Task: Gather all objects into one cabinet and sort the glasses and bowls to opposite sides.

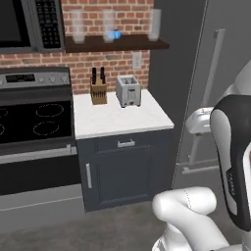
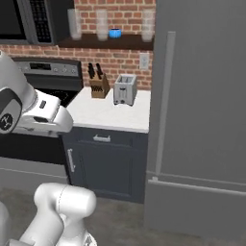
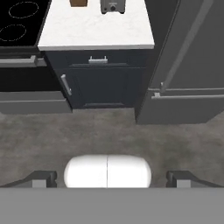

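Item one: the brown shelf (image 1: 117, 45), fixed to the brick wall above the counter (image 1: 117, 117). On it we logged three clear glasses (image 1: 78, 27), standing upright with their long axes vertical and mouths up, and a small blue bowl (image 1: 114, 34), also sitting mouth up between the middle and right-hand glasses. We judged that these stood in a loose row along the shelf's front edge simply as stored tableware, awaiting collection. No brown bowl or red cups could be made out in these views.

Item two: the counter, white-topped, carrying a knife block (image 1: 98, 88) and a toaster (image 1: 128, 90) near its back edge; neither belongs to the job.

Item three: a dark navy base cabinet (image 1: 122, 169) under the counter, door closed, with a short vertical bar handle at its left edge. A tall grey refrigerator (image 2: 202, 110) stood to the right.

Item four: the claw (image 3: 107, 179), seen from the hand camera with both finger tips set wide apart at the bottom corners, released and holding nothing. It hung well back from the counter, pointing down toward the floor and cabinet front. We judged the gathering not yet begun.
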Controlling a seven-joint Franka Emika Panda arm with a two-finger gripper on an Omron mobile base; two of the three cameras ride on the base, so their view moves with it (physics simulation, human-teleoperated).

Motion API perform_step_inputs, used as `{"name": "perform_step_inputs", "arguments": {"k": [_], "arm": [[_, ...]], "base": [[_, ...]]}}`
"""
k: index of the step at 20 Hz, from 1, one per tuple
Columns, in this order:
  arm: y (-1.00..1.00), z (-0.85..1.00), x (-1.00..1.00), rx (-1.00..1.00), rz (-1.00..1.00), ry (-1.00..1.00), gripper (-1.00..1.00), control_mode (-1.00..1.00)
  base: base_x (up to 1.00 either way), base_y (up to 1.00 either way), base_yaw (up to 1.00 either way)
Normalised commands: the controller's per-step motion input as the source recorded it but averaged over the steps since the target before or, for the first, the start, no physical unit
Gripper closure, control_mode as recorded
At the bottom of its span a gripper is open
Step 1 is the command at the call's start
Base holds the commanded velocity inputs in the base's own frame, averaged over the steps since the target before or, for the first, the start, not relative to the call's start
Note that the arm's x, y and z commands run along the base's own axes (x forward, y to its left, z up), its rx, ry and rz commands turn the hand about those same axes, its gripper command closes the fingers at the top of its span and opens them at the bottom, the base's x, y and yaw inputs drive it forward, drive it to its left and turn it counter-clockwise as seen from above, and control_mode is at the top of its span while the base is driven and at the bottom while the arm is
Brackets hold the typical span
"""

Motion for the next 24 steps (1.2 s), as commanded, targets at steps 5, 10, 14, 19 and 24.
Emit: {"name": "perform_step_inputs", "arguments": {"k": [5, 10, 14, 19, 24], "arm": [[0.0, 0.0, 0.0, 0.0, 0.0, 0.0, -1.0, 1.0], [0.0, 0.0, 0.0, 0.0, 0.0, 0.0, -1.0, 1.0], [0.0, 0.0, 0.0, 0.0, 0.0, 0.0, -1.0, 1.0], [0.0, 0.0, 0.0, 0.0, 0.0, 0.0, -1.0, 1.0], [0.0, 0.0, 0.0, 0.0, 0.0, 0.0, -1.0, 1.0]], "base": [[0.44, -0.29, 0.25], [0.51, -0.3, 0.14], [0.48, -0.28, 0.04], [0.54, -0.19, 0.0], [0.47, -0.33, -0.02]]}}
